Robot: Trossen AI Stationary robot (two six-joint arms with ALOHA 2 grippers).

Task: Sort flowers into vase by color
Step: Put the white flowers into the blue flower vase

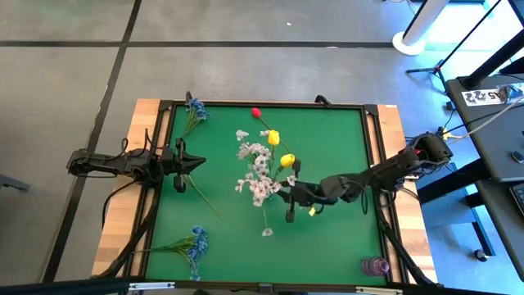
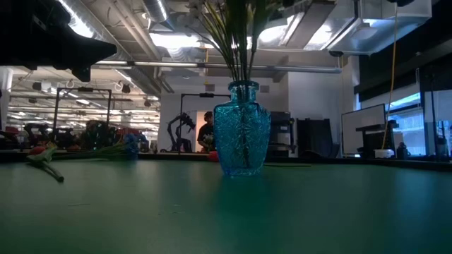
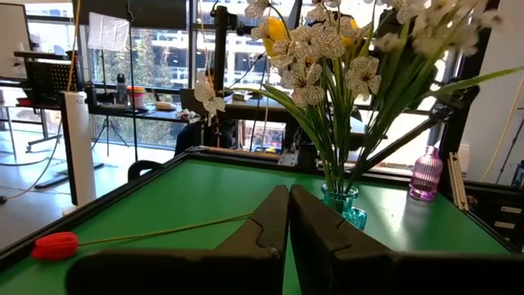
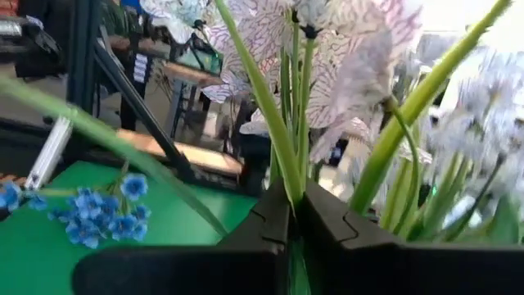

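Near the centre of the green table (image 1: 327, 238), a blue glass vase (image 2: 241, 128) holds white flowers (image 1: 255, 174) and yellow buds (image 1: 279, 148). The right gripper (image 1: 289, 215) sits beside them, fingers pinched on a green stem (image 4: 255, 88), likely steadying it for insertion. The left gripper (image 1: 195, 163) waits closed by the left edge; blue flowers (image 1: 193, 243) and a red bud (image 1: 255, 112) lie unsorted.

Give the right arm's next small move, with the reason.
Probably keep the fingers shut and go on moving the stem at the vase: the right gripper is shut on a green stem among the white flowers in the vase.
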